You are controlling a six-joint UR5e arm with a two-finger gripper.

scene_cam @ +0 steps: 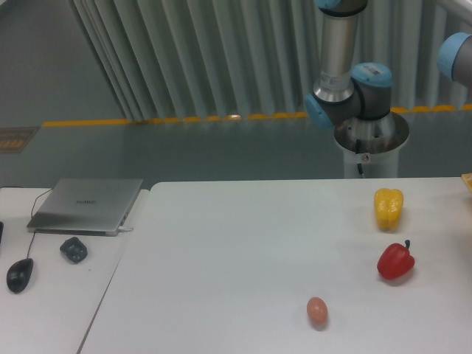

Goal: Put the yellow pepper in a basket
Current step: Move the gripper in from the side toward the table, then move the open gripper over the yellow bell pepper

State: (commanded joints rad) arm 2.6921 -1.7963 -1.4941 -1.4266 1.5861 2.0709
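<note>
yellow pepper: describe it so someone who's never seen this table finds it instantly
Start at the big white table and go to its right side, just in front of the robot's base. The yellow pepper lies there, farthest back of three small items. It is bright yellow and blocky, unlike the red pepper nearer the camera and the small brownish-pink egg.

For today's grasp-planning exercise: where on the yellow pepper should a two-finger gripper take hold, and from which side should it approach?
Grip the yellow pepper across its blocky middle, coming straight down from above. It appears to lie free on the table, its long axis running away from the camera, well apart from the red pepper, so fingers probably fit either side.
</note>
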